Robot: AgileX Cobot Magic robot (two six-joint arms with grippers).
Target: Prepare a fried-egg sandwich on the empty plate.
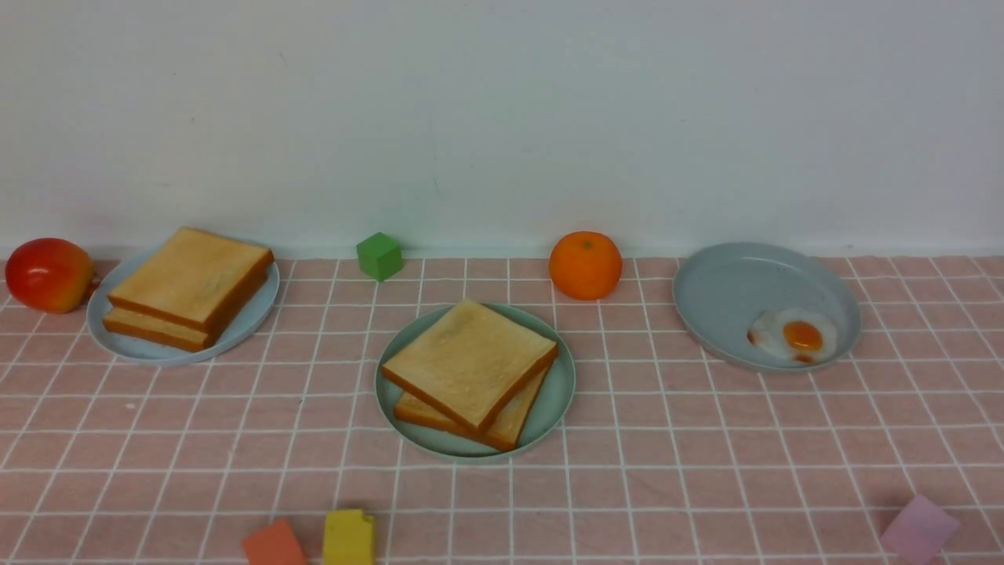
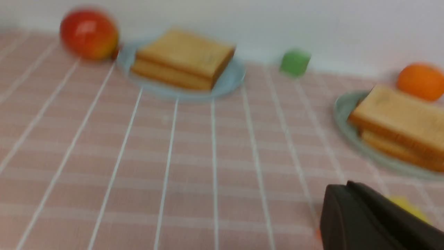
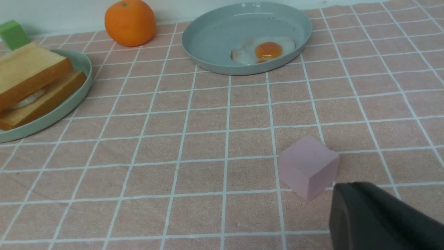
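Jaws of both grippers, left (image 2: 378, 217) and right (image 3: 381, 218), closed, empty. Sandwich (image 1: 469, 373) sits on mint plate (image 1: 558, 392). Two grey plates, four toast slices, four blocks.

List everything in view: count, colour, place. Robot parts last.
mint-green plate: 1, centre of the cloth, holds a sandwich
toast slices on the mint-green plate: 2, golden, stacked askew, white egg edge between them in the right wrist view
grey-blue plates: 2, one at left, one at right
toast slices on the left plate: 2, golden, stacked
fried egg: 1, white with orange yolk, near edge of the right plate
orange: 1, by the wall
apple: 1, red-yellow, far left
blocks: 4; green by the wall, orange, yellow, pink at the near edge
checked cloth: 1, pink
left gripper: dark, shut
right gripper: dark, near the pink block
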